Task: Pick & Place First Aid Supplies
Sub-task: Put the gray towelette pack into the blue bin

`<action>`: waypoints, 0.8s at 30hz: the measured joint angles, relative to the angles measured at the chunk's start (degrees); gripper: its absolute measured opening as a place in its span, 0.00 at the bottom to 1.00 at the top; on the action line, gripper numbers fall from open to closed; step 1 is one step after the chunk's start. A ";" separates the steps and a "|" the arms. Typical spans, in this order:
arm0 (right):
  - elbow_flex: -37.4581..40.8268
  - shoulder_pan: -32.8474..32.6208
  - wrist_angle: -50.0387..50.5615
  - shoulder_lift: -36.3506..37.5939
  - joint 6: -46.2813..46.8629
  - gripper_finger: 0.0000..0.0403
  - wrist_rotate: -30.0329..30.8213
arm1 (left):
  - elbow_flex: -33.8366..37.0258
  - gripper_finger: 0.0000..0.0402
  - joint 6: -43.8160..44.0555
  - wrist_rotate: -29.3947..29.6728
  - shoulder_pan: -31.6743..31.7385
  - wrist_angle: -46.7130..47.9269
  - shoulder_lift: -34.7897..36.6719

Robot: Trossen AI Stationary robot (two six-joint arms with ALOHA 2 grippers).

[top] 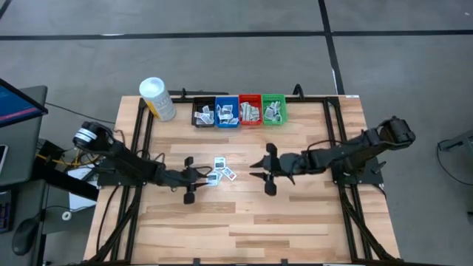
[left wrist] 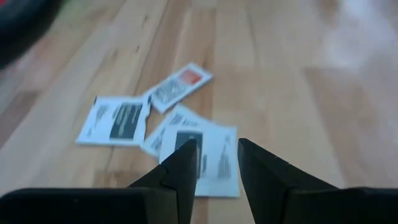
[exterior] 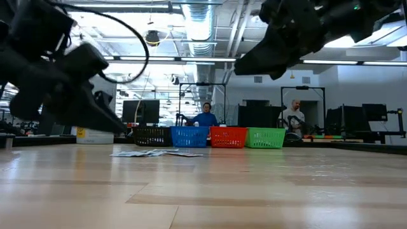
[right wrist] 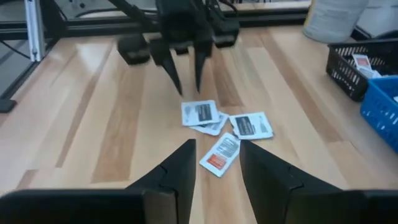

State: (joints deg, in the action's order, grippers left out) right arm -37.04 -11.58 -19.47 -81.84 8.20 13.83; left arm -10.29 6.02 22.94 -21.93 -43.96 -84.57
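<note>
A small cluster of first aid packets (top: 221,169) lies loose on the wooden counter (top: 244,222), between the two grippers and in front of a row of four small bins; the black bin (top: 203,114), blue bin (top: 226,113), red bin (top: 250,111) and green bin (top: 273,110) each hold more packets, and a white-capped yellow container (top: 157,99) stands just beside the black bin. The left gripper (top: 198,179) hovers just beside the cluster, jaws parted and grasping nothing, one white packet (left wrist: 205,160) right before its tips; the right gripper (top: 260,169) sits near the cluster's other side, jaws likewise parted and empty, a red-marked packet (right wrist: 220,154) lying ahead of them.
</note>
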 joint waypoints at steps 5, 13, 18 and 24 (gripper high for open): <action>0.00 -3.22 -0.27 0.00 0.06 0.29 2.65 | -3.24 0.30 0.48 3.57 -0.23 -0.21 -8.07; 0.00 -5.17 -0.21 0.00 1.33 0.29 3.03 | -5.22 0.35 2.87 6.80 0.06 -1.01 -13.11; 0.00 -5.32 -0.17 0.00 1.33 0.29 3.03 | -5.30 0.34 6.74 2.50 2.24 -0.90 -15.20; 0.00 -5.28 -0.23 0.00 1.32 0.29 3.03 | -5.48 0.28 8.34 -0.87 3.99 -2.50 -17.01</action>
State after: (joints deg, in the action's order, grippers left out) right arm -37.04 -16.86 -19.70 -81.84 9.52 16.86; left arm -15.77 14.36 22.07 -17.93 -46.47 -101.58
